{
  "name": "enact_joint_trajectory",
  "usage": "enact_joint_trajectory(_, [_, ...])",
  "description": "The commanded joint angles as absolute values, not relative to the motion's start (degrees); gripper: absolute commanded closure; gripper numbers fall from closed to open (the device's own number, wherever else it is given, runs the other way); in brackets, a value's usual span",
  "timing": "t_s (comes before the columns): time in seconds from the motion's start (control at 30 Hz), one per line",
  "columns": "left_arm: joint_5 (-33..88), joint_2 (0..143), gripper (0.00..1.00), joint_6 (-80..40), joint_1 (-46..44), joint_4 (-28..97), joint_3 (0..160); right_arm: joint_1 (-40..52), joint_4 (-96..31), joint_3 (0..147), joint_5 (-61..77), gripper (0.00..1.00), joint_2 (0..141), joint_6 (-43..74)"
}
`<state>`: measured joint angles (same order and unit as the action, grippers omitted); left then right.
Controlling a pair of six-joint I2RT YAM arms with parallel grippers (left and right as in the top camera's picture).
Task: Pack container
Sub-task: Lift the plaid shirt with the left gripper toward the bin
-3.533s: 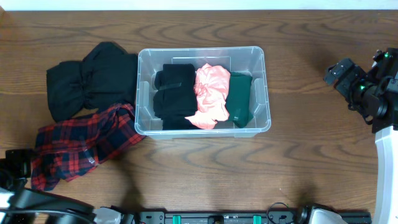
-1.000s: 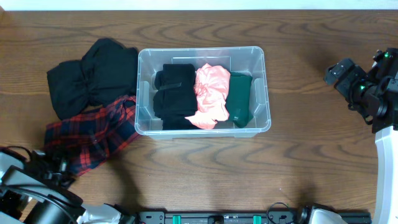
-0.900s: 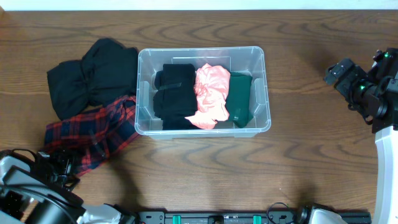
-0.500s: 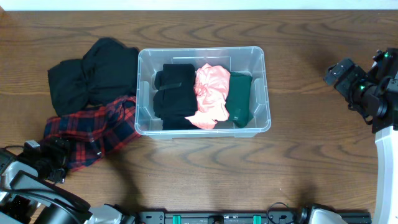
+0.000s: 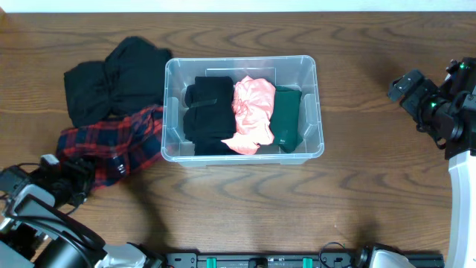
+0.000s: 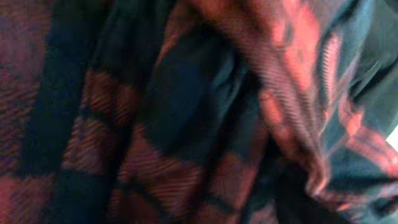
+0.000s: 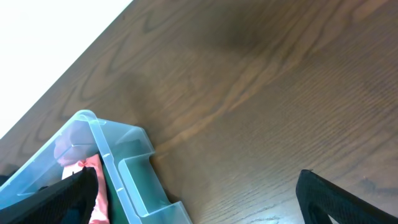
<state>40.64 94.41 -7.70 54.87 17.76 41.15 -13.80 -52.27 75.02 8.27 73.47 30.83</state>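
Observation:
The clear container stands mid-table and holds a black garment, a pink garment and a green garment side by side. A red-and-black plaid shirt lies against the container's left wall. My left gripper is at the shirt's lower left corner, shut on the cloth. Plaid cloth fills the left wrist view and hides the fingers. My right gripper is open and empty, well to the right of the container. Its wrist view shows the container's corner.
A crumpled black garment lies on the table left of the container, touching the plaid shirt's top. Bare wooden table stretches between the container and my right gripper. A black rail runs along the front edge.
My left gripper has moved up and right, dragging the plaid shirt toward the container. The black garment beside it got pushed up and right. The right arm has not moved.

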Motion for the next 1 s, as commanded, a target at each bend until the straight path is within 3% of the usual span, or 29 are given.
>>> enact_joint_trajectory(0.0, [41.87,95.79,0.58,-7.4,54.09,18.52,39.88,-14.28,-52.29,74.94,7.9,0.01,73.63,31.22])
enact_joint_trajectory(0.17, [48.18,94.72,0.71,-7.42,55.0,21.1,41.71,-14.28,-52.29,74.94,7.9,0.01,73.63,31.24])
enact_joint_trajectory(0.27, [52.84,91.7,0.94,-7.99,56.01,25.3,44.77,-14.28,-52.29,74.94,7.9,0.01,73.63,31.22])
enact_joint_trajectory(0.43, [63.51,83.53,0.94,-11.4,56.18,32.08,51.35,-14.28,-52.29,74.94,7.9,0.01,73.63,31.22])
enact_joint_trajectory(0.53, [73.43,78.67,0.94,-15.77,56.18,32.05,55.37,-14.28,-52.29,74.94,7.9,0.01,73.63,31.22])
enact_joint_trajectory(0.7, [79.75,71.81,0.94,-22.85,54.7,30.26,64.42,-14.28,-52.29,74.94,7.9,0.01,73.63,31.22])
enact_joint_trajectory(0.97, [83.26,66.37,0.94,-47.55,38.48,0.82,69.67,-14.28,-52.29,74.94,7.9,0.01,73.63,31.22])
